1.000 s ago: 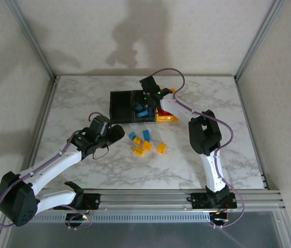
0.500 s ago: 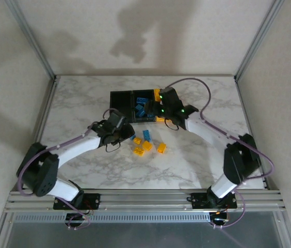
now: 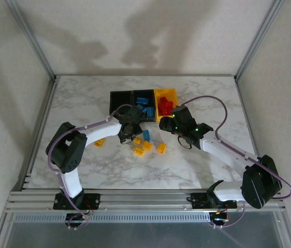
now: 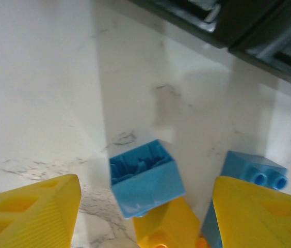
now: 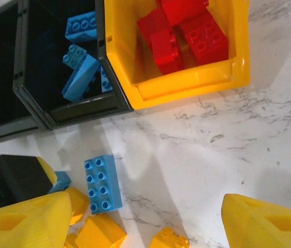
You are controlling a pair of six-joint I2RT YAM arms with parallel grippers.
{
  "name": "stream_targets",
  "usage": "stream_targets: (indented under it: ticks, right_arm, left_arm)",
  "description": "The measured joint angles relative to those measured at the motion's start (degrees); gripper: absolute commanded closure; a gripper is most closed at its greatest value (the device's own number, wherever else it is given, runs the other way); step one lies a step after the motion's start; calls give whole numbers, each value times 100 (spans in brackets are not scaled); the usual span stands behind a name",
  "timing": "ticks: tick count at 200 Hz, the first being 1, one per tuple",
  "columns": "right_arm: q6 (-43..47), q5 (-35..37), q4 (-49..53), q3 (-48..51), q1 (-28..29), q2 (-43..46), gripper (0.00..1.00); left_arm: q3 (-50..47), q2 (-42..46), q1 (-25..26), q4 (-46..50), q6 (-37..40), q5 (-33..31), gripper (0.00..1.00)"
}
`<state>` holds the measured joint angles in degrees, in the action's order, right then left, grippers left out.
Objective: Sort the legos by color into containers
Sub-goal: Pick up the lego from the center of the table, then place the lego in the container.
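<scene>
From above, the left gripper point(image 3: 133, 133) sits over the loose legos on the table, and the right gripper point(image 3: 164, 124) is just short of the yellow bin point(image 3: 168, 91).

At the left wrist, the fingers point(image 4: 32, 206) stand well apart. A blue lego point(image 4: 145, 178) lies tipped on its side between them, and another blue lego point(image 4: 254, 170) lies beside one finger.

At the right wrist, the fingers point(image 5: 269, 222) are spread wide over bare marble. A long blue lego point(image 5: 102, 183) and yellow legos point(image 5: 101, 232) lie near one fingertip. Beyond the fingertips, red legos point(image 5: 184, 31) fill the yellow bin, with blue ones in the adjoining black bin point(image 5: 83, 109).
</scene>
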<state>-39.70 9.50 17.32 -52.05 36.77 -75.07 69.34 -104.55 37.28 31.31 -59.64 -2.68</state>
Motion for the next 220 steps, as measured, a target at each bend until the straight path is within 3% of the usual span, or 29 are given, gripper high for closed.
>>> stream_targets:
  ticks: [22,52,92,159,220]
  right_arm:
    - [2,0,-28,0,-33,37,24]
    - [2,-4,-39,0,-42,37,24]
    - [-17,-4,-39,9,-44,37,24]
    - [-35,-66,-42,96,-44,98,24]
    - [-35,-750,-575,595,-44,603,24]
  left_arm:
    - [136,-192,20,138,-74,-59,33]
    - [155,-481,20,140,-184,-61,50]
    - [186,-533,20,197,-170,-127,60]
    - [387,-116,-101,240,-59,-149,62]
    - [2081,-350,-372,339,251,-168,62]
